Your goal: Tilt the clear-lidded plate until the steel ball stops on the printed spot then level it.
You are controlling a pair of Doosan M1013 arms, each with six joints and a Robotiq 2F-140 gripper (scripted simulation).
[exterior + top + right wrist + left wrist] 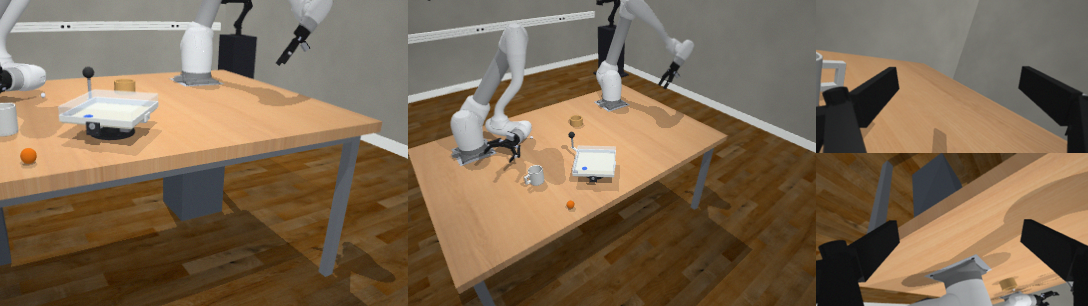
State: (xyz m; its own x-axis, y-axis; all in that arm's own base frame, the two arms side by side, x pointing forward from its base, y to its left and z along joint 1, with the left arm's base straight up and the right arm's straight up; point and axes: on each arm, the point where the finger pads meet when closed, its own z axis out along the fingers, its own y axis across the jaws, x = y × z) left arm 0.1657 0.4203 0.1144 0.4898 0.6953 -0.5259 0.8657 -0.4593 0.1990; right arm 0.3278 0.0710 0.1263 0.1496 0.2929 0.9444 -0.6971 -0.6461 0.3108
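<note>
Jaws: both pairs wide apart, nothing between them
Clear-lidded plate [594, 175] [95, 120]: on its dark mount, mid-table, blue spot [584, 168] [88, 116] near one corner; nearly square, no clear long axis
Nearer arm: right gripper [500, 155] [4, 80] [957, 76], mug [536, 175] [7, 120] [817, 78] outside the jaws
Farther arm: left gripper [667, 81] [281, 63] [959, 229], beyond the table edge
Steel ball: cannot be made out
</note>
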